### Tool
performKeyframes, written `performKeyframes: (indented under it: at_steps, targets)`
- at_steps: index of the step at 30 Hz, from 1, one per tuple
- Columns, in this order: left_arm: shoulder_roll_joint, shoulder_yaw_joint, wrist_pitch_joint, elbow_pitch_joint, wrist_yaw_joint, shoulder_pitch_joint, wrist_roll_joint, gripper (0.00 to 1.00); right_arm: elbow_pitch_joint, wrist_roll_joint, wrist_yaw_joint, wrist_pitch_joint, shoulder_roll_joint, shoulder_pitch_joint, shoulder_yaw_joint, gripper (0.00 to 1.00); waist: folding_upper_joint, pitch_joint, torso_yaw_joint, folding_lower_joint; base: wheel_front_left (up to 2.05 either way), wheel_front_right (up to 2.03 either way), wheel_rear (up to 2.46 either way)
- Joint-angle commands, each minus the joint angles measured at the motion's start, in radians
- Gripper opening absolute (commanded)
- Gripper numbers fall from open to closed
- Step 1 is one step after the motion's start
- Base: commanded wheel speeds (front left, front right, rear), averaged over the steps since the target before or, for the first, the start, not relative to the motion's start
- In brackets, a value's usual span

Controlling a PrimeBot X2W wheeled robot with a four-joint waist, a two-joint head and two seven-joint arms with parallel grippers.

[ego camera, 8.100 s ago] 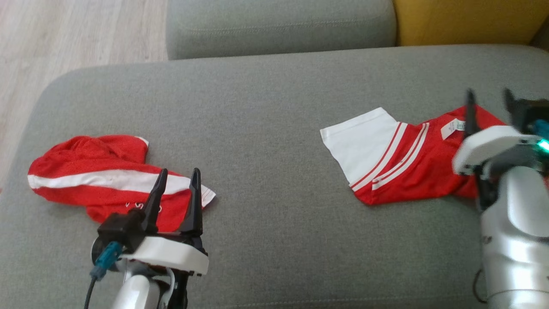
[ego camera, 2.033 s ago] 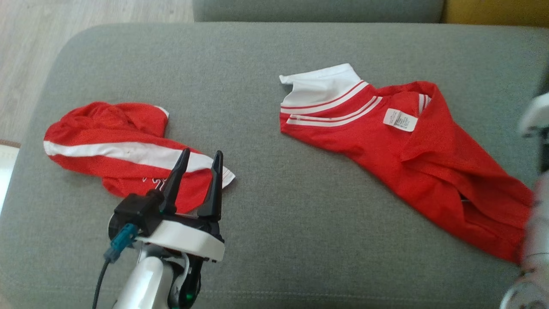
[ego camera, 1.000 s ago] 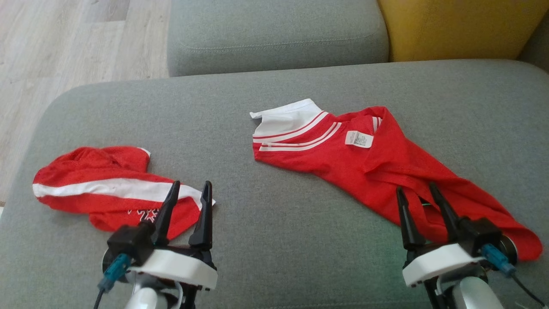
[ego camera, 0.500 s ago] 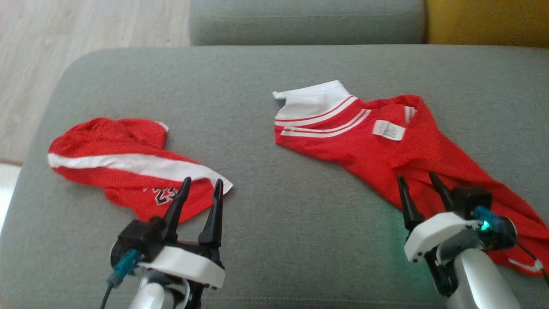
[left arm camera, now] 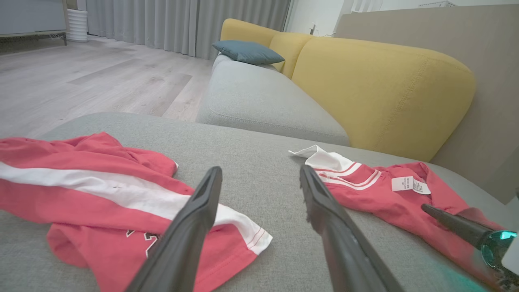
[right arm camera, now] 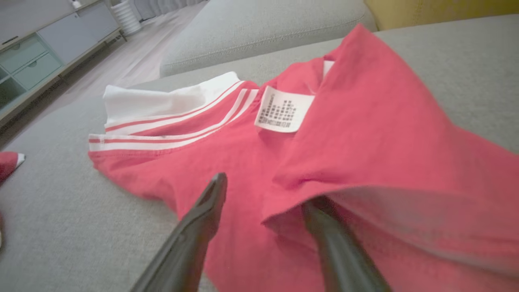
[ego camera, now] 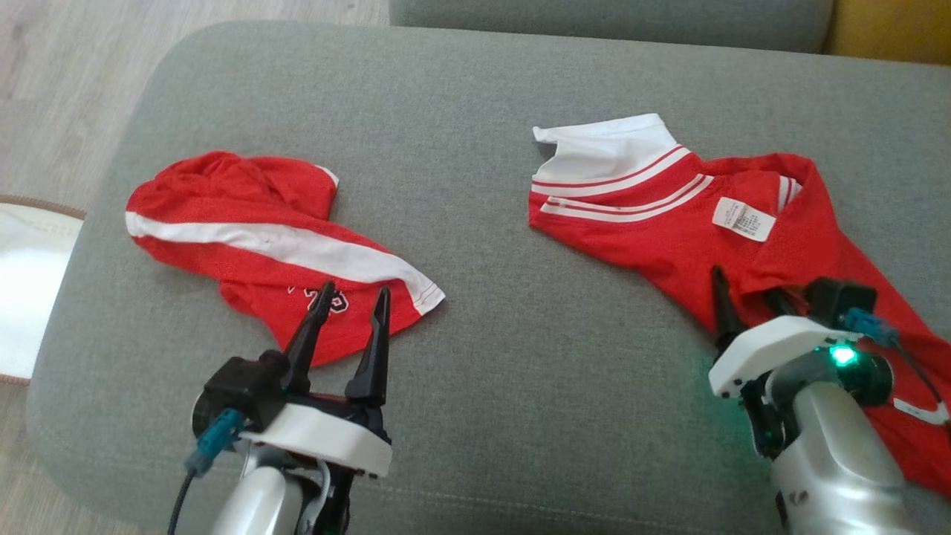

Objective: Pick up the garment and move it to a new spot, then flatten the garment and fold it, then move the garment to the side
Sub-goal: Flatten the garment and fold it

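Right gripper [ego camera: 745,284] at red T-shirt [ego camera: 654,238], fingers spread, one under a fold, left gripper [ego camera: 355,290] hovering, fingers spread

The left gripper [ego camera: 355,290] and the right gripper [ego camera: 745,284] are each made up of two long, dark, tapering fingers [ego camera: 374,342] set on a white rounded plate [ego camera: 319,440]. A teal connector [ego camera: 215,440] with a thin black cable [ego camera: 175,505] is fitted beside each. The forearms [ego camera: 839,464] are clad in glossy silver (a green light [ego camera: 842,355] is lit on the right).

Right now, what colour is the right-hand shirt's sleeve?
The sleeve is white, bordered by red and white stripes; right wrist view shows it best.
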Motion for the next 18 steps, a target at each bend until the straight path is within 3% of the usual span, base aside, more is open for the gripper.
performKeyframes:
  at_steps: [1,7,10,12,18]
  targets:
    - [0.002,0.023,-0.005,-0.031,0.001,-0.045,0.007,1.0,-0.016,-0.001,-0.001,-0.02,-0.002,-0.038,0.016,0.0,0.0,0.004,0.003,0.0,0.0,0.0,0.0]
    - [0.002,0.028,-0.005,-0.025,0.007,-0.043,0.006,1.0,0.021,0.0,-0.001,-0.071,-0.002,-0.084,-0.018,0.0,0.0,-0.006,-0.015,0.0,0.0,0.0,0.0]
    - [0.002,0.027,-0.005,-0.026,0.011,-0.04,0.001,1.0,-0.01,-0.054,-0.001,-0.061,-0.004,-0.106,-0.098,0.0,0.0,-0.018,-0.033,0.0,0.0,0.0,0.0]
    - [0.002,0.024,-0.005,-0.028,0.013,-0.039,-0.003,1.0,-0.048,-0.087,-0.001,-0.023,-0.019,-0.127,-0.161,0.0,0.0,-0.022,-0.043,0.0,0.0,0.0,0.0]
    - [0.002,0.002,-0.005,-0.034,0.009,-0.059,-0.009,1.0,-0.124,-0.227,-0.001,0.182,-0.159,-0.251,-0.293,0.0,0.0,0.013,-0.042,0.0,0.0,0.0,0.0]
